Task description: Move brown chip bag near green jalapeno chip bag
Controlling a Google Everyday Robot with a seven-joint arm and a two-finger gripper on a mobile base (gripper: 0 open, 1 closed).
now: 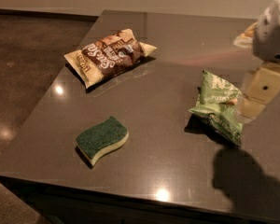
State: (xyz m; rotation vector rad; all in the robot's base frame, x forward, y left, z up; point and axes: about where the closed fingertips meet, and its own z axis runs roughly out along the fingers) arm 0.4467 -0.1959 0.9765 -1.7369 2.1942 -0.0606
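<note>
The brown chip bag lies flat at the far left of the dark table, its dark centre with white lettering facing up and its ends cream-yellow. The green jalapeno chip bag lies crumpled at the middle right. My gripper hangs at the right edge of the view, just right of the green bag and above the table. It is far from the brown bag and holds nothing that I can see.
A wavy sponge with a dark green top lies near the front left edge. The arm's shadow falls on the front right of the table. Dark floor lies to the left.
</note>
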